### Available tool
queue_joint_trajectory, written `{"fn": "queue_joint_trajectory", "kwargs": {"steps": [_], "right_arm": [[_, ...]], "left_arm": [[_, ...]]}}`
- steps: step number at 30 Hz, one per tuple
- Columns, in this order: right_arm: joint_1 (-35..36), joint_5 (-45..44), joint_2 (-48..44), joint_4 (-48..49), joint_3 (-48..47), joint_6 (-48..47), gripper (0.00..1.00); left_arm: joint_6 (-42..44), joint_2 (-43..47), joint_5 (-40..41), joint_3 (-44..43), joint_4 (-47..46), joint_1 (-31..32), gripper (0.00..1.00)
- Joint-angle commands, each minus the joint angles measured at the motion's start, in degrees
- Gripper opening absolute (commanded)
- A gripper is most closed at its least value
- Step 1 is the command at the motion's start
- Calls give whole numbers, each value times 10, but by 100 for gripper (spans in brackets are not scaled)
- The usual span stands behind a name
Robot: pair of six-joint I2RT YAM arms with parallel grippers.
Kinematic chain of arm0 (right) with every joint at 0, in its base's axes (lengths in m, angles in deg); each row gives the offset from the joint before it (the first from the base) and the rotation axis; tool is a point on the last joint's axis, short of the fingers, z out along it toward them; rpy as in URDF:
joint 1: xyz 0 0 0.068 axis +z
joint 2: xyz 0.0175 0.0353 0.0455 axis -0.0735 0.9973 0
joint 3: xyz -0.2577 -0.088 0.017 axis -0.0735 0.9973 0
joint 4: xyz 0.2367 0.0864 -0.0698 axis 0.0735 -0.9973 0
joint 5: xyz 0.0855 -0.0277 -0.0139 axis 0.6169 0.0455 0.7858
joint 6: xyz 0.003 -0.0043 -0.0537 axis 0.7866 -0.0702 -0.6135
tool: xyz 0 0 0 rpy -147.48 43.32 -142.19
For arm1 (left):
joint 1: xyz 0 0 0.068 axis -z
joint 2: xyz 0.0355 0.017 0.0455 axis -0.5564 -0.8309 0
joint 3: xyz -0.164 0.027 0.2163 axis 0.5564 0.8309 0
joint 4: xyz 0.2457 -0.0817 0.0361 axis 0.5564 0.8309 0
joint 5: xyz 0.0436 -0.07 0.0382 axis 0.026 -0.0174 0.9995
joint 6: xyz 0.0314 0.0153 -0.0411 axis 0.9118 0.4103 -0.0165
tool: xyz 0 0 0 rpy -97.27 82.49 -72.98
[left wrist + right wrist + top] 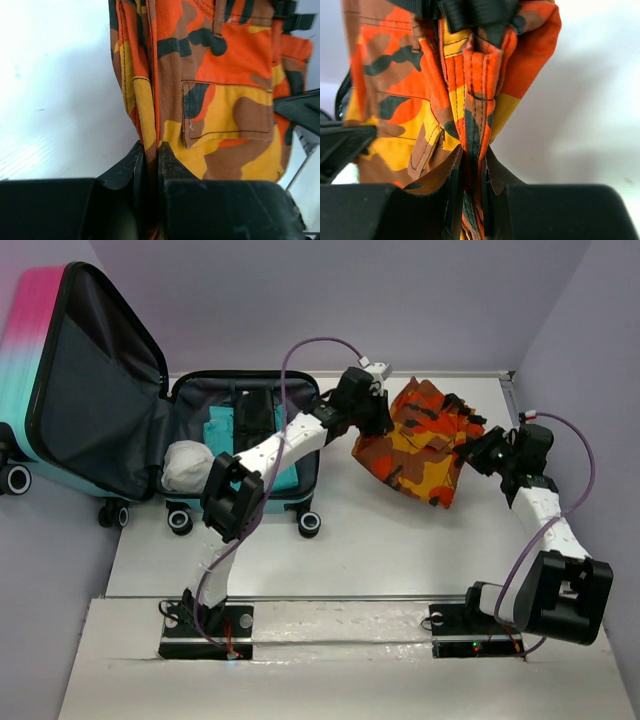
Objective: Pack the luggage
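The luggage (70, 390) stands open at the far left, its pink-to-teal lid raised and its black-lined half (300, 455) flat on the table, holding a teal garment (222, 430), a black item and a white bundle (187, 464). An orange camouflage garment (420, 445) hangs lifted between both grippers, right of the suitcase. My left gripper (375, 418) is shut on its left edge (147, 150). My right gripper (478, 452) is shut on its right edge (472, 150). The cloth shows pockets and seams in both wrist views.
The white table (350, 550) ends at a grey back wall and a side wall on the right. The suitcase wheels (180, 520) rest on the table near the left arm's elbow. The right arm's cable loops above the table's right side.
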Motion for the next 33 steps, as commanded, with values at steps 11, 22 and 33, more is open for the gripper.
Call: {"fn": "queue_joint_trajectory", "kwargs": {"steps": [11, 22, 33], "right_arm": [[349, -91, 214, 13, -379, 65, 7], [488, -62, 615, -153, -852, 43, 59], [493, -135, 551, -209, -844, -49, 100]], "left_arm": [[21, 374, 94, 205, 27, -199, 6], [61, 424, 357, 316, 69, -385, 99], [55, 566, 274, 288, 91, -386, 99]]}}
